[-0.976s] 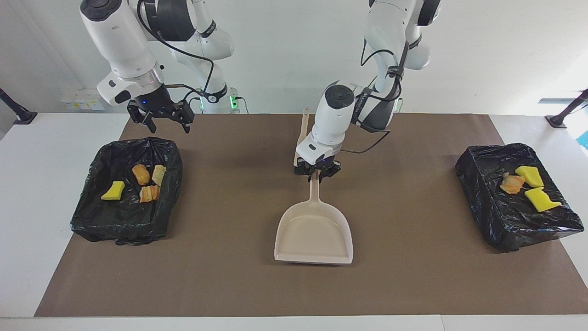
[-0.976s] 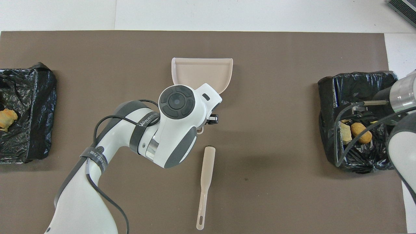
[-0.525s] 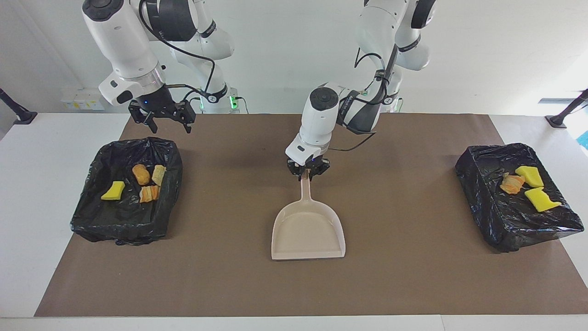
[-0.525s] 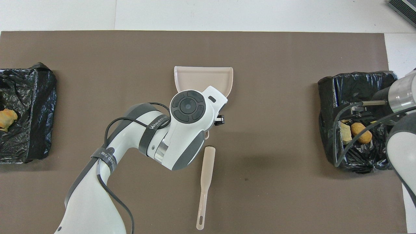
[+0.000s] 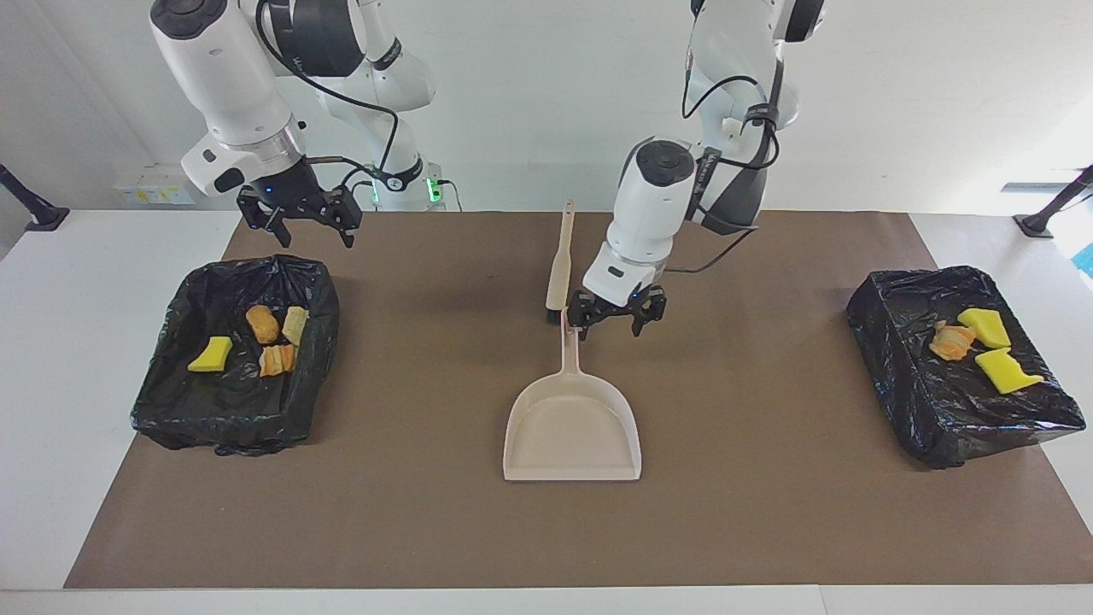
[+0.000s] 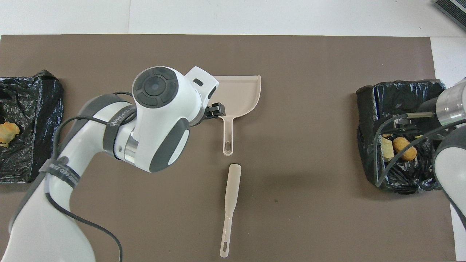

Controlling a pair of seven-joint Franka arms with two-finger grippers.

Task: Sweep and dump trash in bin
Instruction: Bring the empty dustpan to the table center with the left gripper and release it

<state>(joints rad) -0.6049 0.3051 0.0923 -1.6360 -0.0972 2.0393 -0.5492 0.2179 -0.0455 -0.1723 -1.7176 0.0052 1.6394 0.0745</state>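
Wrapping up, by the look of it: all seven pieces of trash (image 5: 260,340) already lying in the two black-lined bins, four in the bin at the right arm's end (image 5: 162,401) of the worktop (image 5: 768,530), three in the bin at the left arm's end (image 5: 905,410). None showing on the brown mat.

Hovering just beside the handle of the dustpan (image 5: 572,431), the left claw (image 5: 616,323), fingers spread wide and gripping nothing. Lying flat mid-worktop, the dustpan, empty, mouth pointing away from the robots. Lying nearer the robots, in line with that handle and just apart from its tip, the brush (image 6: 230,193), untouched.

Waiting above the robot-side rim of its bin, the right claw (image 5: 299,220), likewise spread and empty.

Judging the sweeping and dumping as done, with the tools set down. Next, probably only lifting the left arm clear and pulling back without nudging the dustpan handle or brush.
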